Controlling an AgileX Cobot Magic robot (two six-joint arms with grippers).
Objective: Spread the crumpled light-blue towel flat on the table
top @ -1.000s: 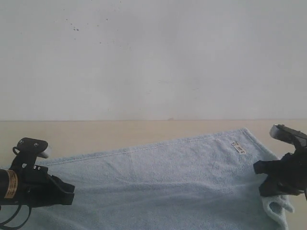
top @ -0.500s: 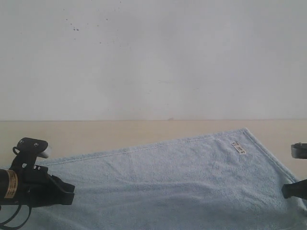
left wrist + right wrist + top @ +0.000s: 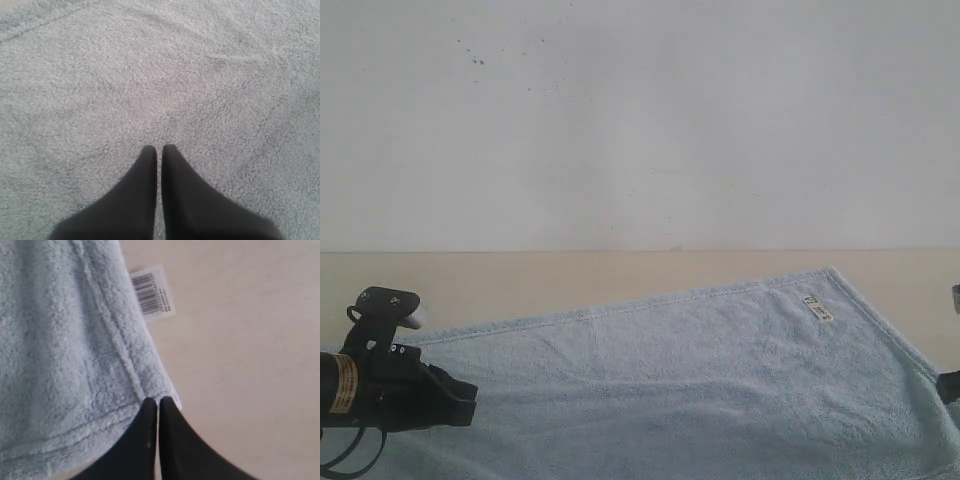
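Observation:
The light-blue towel (image 3: 670,380) lies spread and nearly flat across the beige table (image 3: 520,280), with its small white label (image 3: 817,310) near the far right corner. My left gripper (image 3: 468,400) rests over the towel's left part; the left wrist view shows it (image 3: 159,147) shut, with only terry cloth (image 3: 150,75) around the tips. Only a sliver of my right gripper (image 3: 952,385) shows at the right edge of the exterior view. In the right wrist view it (image 3: 159,400) is shut at a hemmed towel corner (image 3: 65,365) that meets its tips, beside a barcode tag (image 3: 152,294).
A plain white wall (image 3: 640,120) rises behind the table's far edge. Bare table surface (image 3: 250,340) extends beyond the towel's corner on the right side, and a strip of table shows behind the towel.
My right gripper has travelled right, almost out of the exterior view, and the bunched fold under it has been drawn flat. The left gripper has stayed put.

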